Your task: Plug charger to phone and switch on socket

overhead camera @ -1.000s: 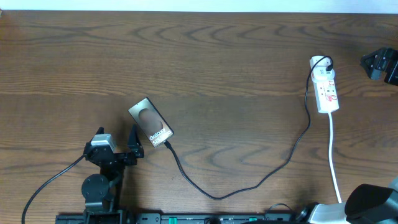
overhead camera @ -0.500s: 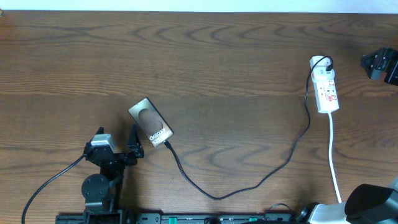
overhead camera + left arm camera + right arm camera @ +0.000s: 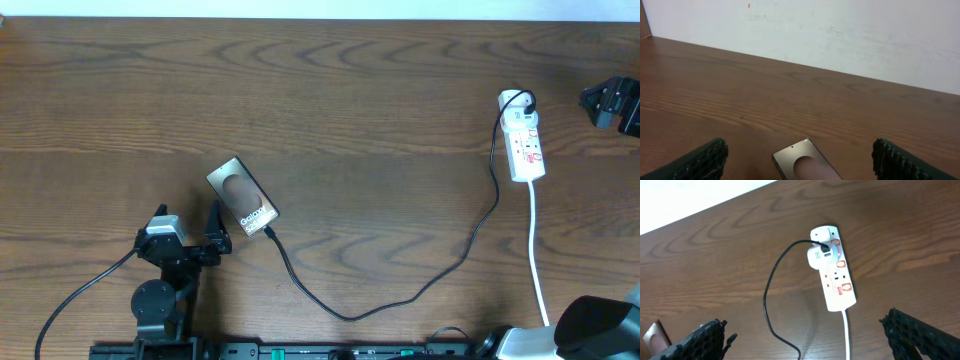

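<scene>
Overhead view straight down on the whole table, left wrist view low, close, facing the wall, sharing the phone with overhead, right wrist view higher, tilted down, sharing the socket.

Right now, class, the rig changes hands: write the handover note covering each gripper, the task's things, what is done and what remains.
Left gripper: open, empty, close to the slim brown-screened smartphone, not touching it.
Right gripper: open, empty, apart from the white red-marked power strip.
Thin black charger cable runs from the strip to the phone's near end.
Done: charger looks plugged into the phone.
To do: press the strip's switch; its state cannot be read here.
</scene>
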`<action>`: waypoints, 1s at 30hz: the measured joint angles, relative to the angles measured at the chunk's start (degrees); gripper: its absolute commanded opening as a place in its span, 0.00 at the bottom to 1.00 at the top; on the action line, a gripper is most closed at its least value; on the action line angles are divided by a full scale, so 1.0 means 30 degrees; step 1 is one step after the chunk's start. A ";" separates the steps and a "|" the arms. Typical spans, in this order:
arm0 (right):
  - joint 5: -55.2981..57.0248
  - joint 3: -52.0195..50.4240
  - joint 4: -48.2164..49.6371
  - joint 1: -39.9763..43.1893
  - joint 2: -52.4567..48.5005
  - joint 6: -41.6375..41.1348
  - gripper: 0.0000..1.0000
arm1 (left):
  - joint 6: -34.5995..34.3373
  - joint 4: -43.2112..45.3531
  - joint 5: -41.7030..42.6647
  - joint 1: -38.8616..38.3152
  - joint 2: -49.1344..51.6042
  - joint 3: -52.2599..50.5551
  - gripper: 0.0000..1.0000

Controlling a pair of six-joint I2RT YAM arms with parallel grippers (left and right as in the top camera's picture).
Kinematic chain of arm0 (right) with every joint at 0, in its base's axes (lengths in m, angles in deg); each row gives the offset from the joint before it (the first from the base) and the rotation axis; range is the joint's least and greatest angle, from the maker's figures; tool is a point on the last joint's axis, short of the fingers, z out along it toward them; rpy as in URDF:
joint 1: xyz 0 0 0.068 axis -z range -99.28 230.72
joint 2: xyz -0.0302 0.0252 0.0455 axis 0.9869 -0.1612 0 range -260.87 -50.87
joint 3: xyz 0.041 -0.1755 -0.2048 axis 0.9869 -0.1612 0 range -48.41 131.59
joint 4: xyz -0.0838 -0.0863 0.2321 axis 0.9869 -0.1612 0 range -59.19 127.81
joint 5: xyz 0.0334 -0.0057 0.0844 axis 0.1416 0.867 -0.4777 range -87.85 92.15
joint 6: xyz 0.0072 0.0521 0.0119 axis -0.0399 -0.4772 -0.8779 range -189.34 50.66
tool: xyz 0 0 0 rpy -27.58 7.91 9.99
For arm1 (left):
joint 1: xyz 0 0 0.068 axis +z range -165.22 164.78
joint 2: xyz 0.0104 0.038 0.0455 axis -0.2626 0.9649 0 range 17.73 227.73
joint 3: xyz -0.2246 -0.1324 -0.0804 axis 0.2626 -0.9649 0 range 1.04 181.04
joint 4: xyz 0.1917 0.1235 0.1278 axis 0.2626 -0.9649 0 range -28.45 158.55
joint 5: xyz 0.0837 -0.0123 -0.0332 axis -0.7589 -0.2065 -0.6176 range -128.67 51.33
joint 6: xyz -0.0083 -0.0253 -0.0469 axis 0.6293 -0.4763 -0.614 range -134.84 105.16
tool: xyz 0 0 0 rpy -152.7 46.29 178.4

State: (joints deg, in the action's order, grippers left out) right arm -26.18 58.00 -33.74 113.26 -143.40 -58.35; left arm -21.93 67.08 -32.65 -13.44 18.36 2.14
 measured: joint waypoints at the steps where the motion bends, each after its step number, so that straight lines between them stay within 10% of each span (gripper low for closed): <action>1: 0.0095 0.0000 0.0000 0.0000 0.0000 0.0000 0.99 | 0.0000 0.0000 0.0000 0.0000 0.0000 0.0000 0.93; 21: 0.1311 -0.0029 0.0488 -0.0036 0.0138 -0.0007 0.99 | 0.0000 0.0000 0.0000 0.0000 0.0000 0.0000 0.93; 30: 0.1435 -0.4976 0.8400 -0.3687 0.4626 -0.0044 0.99 | 0.0007 -0.0007 -0.0029 0.0000 0.0000 0.0007 0.93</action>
State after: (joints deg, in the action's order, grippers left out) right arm -21.88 43.07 -8.54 102.20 -129.52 -58.48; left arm -21.91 67.05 -32.74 -13.44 18.36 2.17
